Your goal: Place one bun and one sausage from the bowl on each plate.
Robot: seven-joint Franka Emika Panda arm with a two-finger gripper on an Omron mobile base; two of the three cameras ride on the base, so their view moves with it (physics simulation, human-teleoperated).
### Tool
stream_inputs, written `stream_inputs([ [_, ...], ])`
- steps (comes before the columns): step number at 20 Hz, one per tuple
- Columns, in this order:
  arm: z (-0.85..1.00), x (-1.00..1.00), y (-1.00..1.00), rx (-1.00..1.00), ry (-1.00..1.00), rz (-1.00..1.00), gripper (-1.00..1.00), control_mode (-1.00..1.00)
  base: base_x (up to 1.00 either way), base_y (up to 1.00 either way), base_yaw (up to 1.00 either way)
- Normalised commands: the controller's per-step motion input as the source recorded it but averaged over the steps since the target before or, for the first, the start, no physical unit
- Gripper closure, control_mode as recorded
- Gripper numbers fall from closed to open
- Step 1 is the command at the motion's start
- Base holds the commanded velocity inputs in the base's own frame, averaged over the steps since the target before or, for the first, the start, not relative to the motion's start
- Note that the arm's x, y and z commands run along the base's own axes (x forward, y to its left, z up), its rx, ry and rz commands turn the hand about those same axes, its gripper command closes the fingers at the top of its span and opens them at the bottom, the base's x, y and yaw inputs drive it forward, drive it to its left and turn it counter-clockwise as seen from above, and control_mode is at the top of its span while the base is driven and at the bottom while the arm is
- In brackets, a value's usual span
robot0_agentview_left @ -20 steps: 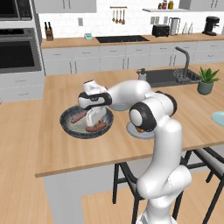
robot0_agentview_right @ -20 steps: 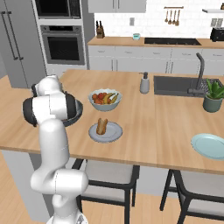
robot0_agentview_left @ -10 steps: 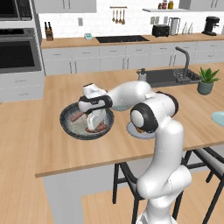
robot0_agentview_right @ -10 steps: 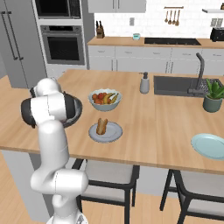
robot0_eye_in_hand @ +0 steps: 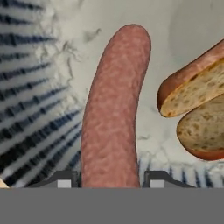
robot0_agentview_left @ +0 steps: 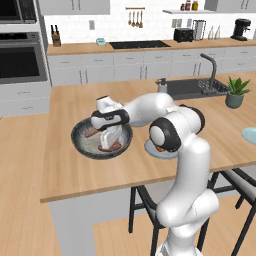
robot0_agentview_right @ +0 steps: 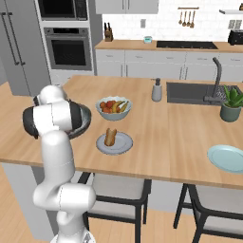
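Sausage [robot0_eye_in_hand: 114,109] pickup looks under way: the end effector [robot0_eye_in_hand: 109,179] is down inside the dark bowl [robot0_agentview_left: 80,145] on the counter [robot0_agentview_left: 70,170], fingers either side of it, though a firm clamp cannot be told. Next likely comes lifting it clear of the split bun [robot0_eye_in_hand: 197,109] and carrying it to the near plate [robot0_agentview_right: 124,144], which holds a bun beside the fruit bowl [robot0_agentview_right: 114,107].
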Motion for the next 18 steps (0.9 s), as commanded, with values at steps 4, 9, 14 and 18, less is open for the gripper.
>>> stream_inputs([
  [4,0.25,-0.21,-0.19,0.0,-0.04,-0.02,1.0,-1.0,0.0,0.0,0.0],
  [9,0.98,-0.57,-0.09,0.01,-0.04,-0.02,1.0,-1.0,0.0,0.0,0.0],
  [14,0.83,-0.9,-0.66,0.07,-0.07,-0.05,1.0,-1.0,0.0,0.0,0.0],
  [18,0.53,-0.87,-1.0,0.12,-0.17,-0.01,1.0,-1.0,0.0,0.0,0.0],
])
